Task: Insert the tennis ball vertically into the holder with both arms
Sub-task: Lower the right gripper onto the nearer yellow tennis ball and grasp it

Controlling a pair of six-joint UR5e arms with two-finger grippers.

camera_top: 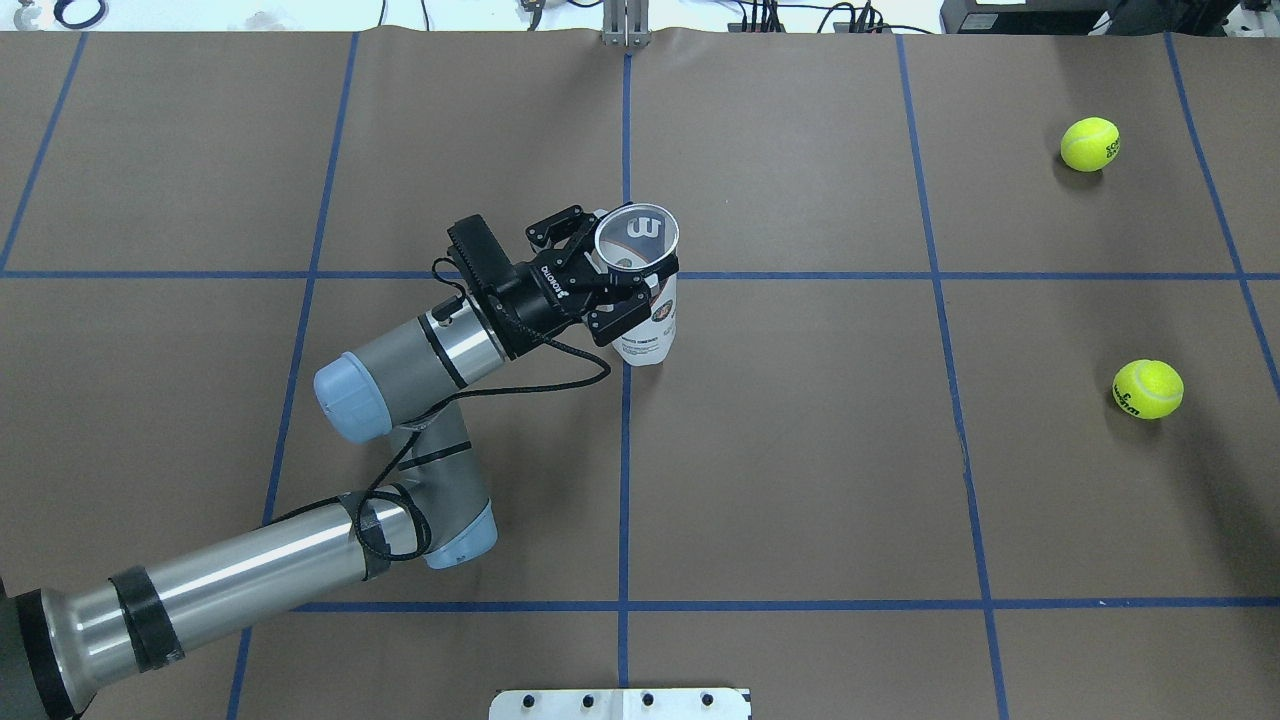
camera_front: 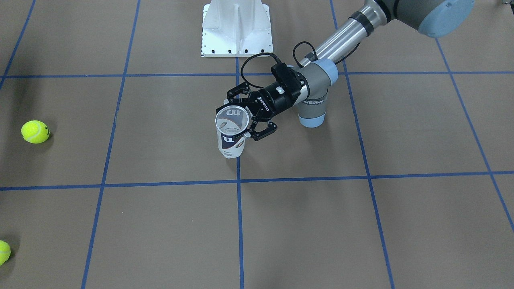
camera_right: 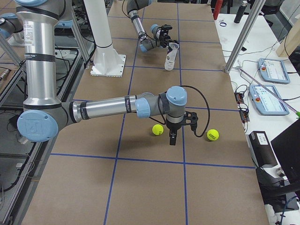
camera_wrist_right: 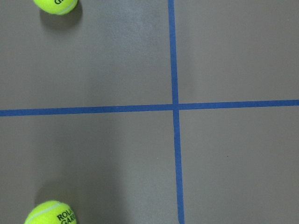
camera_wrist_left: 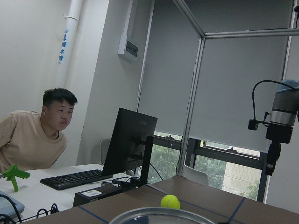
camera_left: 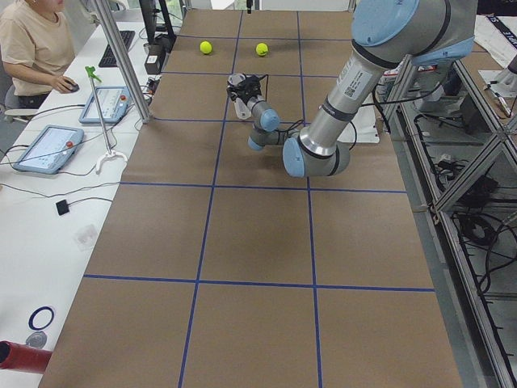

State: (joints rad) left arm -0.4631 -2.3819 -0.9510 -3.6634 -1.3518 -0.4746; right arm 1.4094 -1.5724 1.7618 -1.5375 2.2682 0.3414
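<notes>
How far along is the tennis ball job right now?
Done: the left gripper holds the holder upright; it looks empty. In hand: the right gripper hangs between two tennis balls that lie on the table, neither picked up yet. Left: grasp a ball, carry it over, drop it into the holder.

Brown paper table cover [camera_front: 160,132] all across, gridded with blue tape lines [camera_front: 237,224], and a white bolted pedestal [camera_front: 237,28] at one edge. Alongside at the white side desk [camera_left: 73,210], a person in a beige shirt [camera_left: 36,44] sits by a black monitor [camera_wrist_left: 128,140] and a black keyboard [camera_wrist_left: 70,178].
</notes>
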